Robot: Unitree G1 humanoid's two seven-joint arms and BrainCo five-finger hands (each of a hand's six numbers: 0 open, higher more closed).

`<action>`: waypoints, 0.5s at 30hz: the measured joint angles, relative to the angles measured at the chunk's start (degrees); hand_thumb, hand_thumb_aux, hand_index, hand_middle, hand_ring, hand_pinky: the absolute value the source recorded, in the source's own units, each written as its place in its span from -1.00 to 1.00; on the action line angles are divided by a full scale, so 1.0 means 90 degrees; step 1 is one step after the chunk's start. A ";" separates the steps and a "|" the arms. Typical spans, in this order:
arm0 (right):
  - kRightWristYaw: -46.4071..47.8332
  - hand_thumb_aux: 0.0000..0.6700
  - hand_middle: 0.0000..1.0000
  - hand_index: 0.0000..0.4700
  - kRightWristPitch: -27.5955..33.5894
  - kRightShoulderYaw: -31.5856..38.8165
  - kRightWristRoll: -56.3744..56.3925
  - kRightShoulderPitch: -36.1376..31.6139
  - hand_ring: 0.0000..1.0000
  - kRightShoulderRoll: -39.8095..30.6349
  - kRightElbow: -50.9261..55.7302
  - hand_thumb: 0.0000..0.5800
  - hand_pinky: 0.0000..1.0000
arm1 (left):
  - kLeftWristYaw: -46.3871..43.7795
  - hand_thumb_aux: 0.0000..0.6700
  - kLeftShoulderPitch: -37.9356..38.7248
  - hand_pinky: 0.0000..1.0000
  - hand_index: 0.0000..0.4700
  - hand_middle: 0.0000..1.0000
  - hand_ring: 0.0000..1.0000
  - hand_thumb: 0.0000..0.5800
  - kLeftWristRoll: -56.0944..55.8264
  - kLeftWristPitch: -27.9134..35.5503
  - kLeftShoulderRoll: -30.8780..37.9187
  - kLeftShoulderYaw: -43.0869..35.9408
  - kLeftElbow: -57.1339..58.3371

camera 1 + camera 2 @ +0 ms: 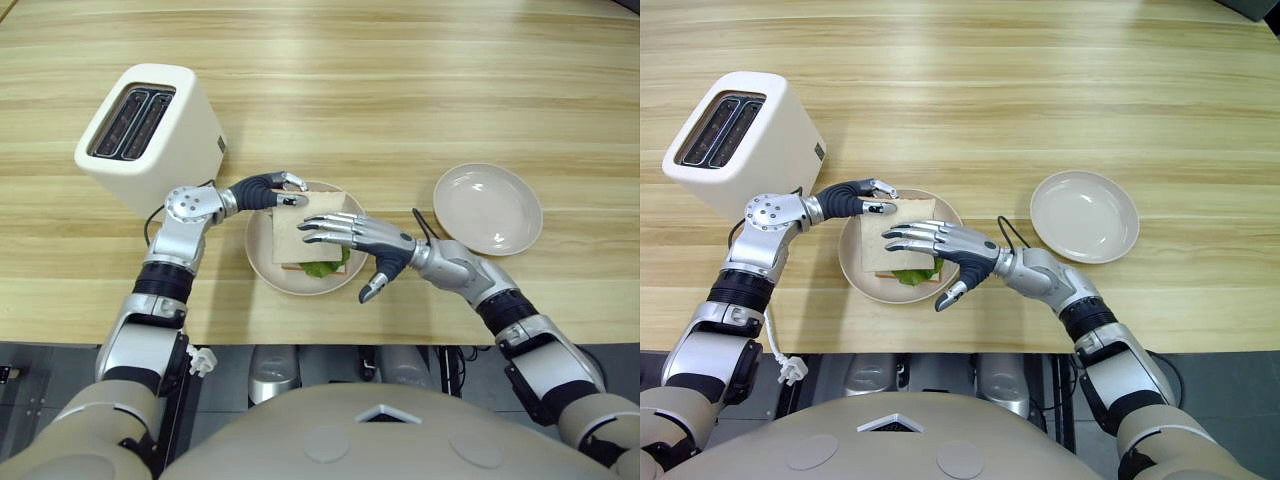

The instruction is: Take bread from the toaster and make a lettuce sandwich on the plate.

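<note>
Wooden table [400,80] carries a toaster [150,135], a plate [258,248], and another dish [487,208], perhaps a shallow bowl.

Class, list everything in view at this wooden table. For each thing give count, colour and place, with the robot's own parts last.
Wooden table: one, light brown, under everything.
Boxy two-slot toaster: one, cream, far left.
Round sandwich plate: one, beige, centre, near edge.
Top slice of bread: one, pale, on that plate.
Lettuce leaf: green, peeking from under the slice.
Empty round plate: one, beige, right.
Power plug: one, white, hanging below the table edge, left.
Left hand: dark grey and silver, curled on the slice's far-left corner.
Right hand: silver, flat over the slice.
</note>
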 measured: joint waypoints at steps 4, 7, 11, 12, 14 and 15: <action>-0.0192 -1.00 -1.00 -1.00 -0.0004 -0.0331 0.0076 0.0059 -1.00 0.0069 -0.0655 -1.00 -1.00 | -0.0002 1.00 -0.0076 1.00 0.96 1.00 1.00 1.00 0.0063 -0.0065 -0.0036 0.0000 0.0111; -0.0237 -1.00 -1.00 -1.00 -0.0003 -0.0480 0.0092 0.0058 -1.00 0.0051 -0.0840 -1.00 -1.00 | 0.0007 1.00 -0.0142 1.00 0.96 1.00 1.00 1.00 0.0068 -0.0148 -0.0050 0.0003 0.0271; -0.0236 -1.00 -1.00 -1.00 -0.0002 -0.0474 0.0028 0.0156 -1.00 0.0054 -0.0834 -1.00 -1.00 | -0.0011 1.00 -0.0148 1.00 0.96 1.00 1.00 1.00 0.0073 -0.0196 -0.0120 0.0000 0.0437; -0.0234 -1.00 -1.00 -1.00 -0.0002 -0.0469 0.0023 0.0159 -1.00 0.0057 -0.0825 -1.00 -1.00 | -0.0042 1.00 -0.0148 1.00 0.96 1.00 1.00 1.00 0.0074 -0.0195 -0.0135 -0.0006 0.0484; -0.0229 -1.00 -1.00 -1.00 -0.0002 -0.0467 0.0017 0.0153 -1.00 0.0057 -0.0791 -1.00 -1.00 | -0.0130 1.00 -0.0148 1.00 0.96 1.00 1.00 1.00 0.0074 -0.0194 -0.0157 -0.0048 0.0497; -0.0227 -1.00 -1.00 -1.00 -0.0002 -0.0466 0.0014 0.0147 -1.00 0.0058 -0.0765 -1.00 -1.00 | -0.0180 1.00 -0.0148 1.00 0.96 1.00 1.00 1.00 0.0070 -0.0190 -0.0178 -0.0051 0.0497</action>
